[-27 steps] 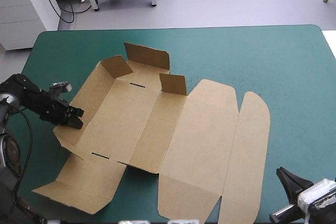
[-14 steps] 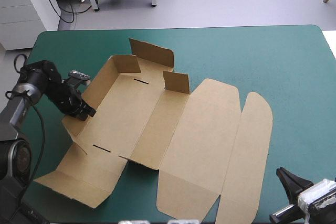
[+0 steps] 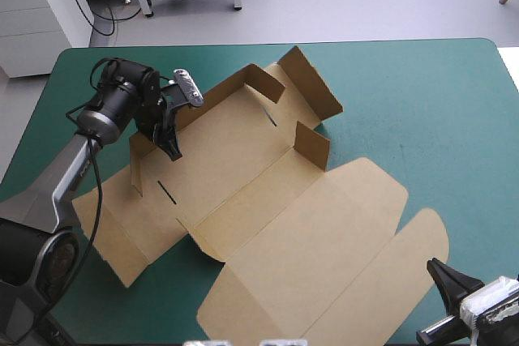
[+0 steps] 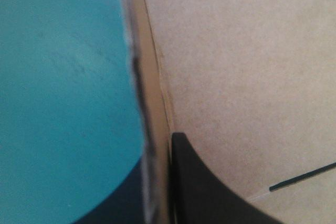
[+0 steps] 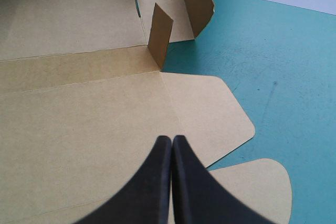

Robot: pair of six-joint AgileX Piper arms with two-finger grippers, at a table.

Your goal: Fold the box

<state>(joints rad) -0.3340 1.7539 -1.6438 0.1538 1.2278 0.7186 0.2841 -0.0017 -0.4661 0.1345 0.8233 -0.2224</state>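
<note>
Our left fingers [image 4: 202, 190] clamp a side wall [image 4: 150, 103] of the box [image 3: 243, 172], we judge to raise it; our right fingers [image 5: 157, 182], pressed together, idle near its lid [image 3: 324, 224].

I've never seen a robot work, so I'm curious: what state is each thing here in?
box, partly folded: several walls and flaps raised, lid lying flat.
left gripper, jaws shut on the box's raised wall.
right gripper, jaws shut, holding nothing.
</note>
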